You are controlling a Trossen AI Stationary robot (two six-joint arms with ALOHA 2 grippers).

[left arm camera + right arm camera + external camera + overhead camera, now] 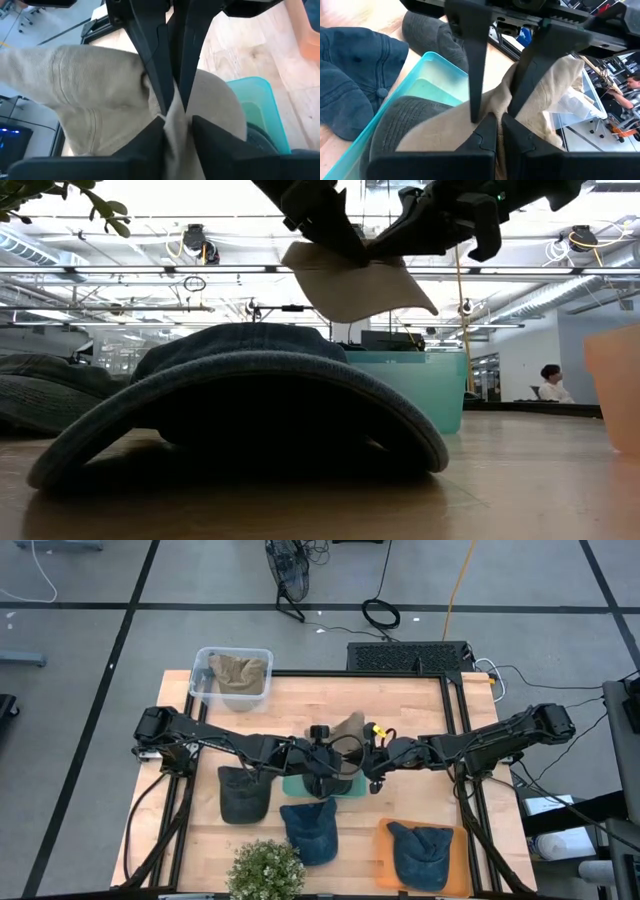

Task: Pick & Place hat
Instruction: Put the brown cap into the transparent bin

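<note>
A beige hat point(350, 727) hangs lifted between my two grippers over the table's middle, above a teal tray point(296, 786). A dark grey hat point(410, 112) lies in that tray. My left gripper point(318, 752) comes in from the left and my right gripper point(376, 754) from the right. Only the right one is shut on the beige cloth. In the low view the beige hat point(355, 288) hangs clear, high above the table, with its brim pointing down to the right. My left gripper point(173, 107) is opening around a fold of the beige hat's cloth point(172, 125) between its two fingers. The hat bulges out on both sides of the fingers and is lifted clear of the table. My right gripper point(488, 118) pinches a bunched fold of the beige cloth point(501, 97) between its two fingers, slanting down from the right. The hat hangs below and around the fingers, above the teal tray point(427, 67).
A dark grey hat point(243, 795) lies left of the tray, and a blue denim hat point(310, 830) lies near the front edge. Another blue hat point(420, 855) rests on an orange tray point(384, 862). A clear bin point(203, 668) with beige cloth sits at the far left. A plant point(265, 870) stands at the near edge.
</note>
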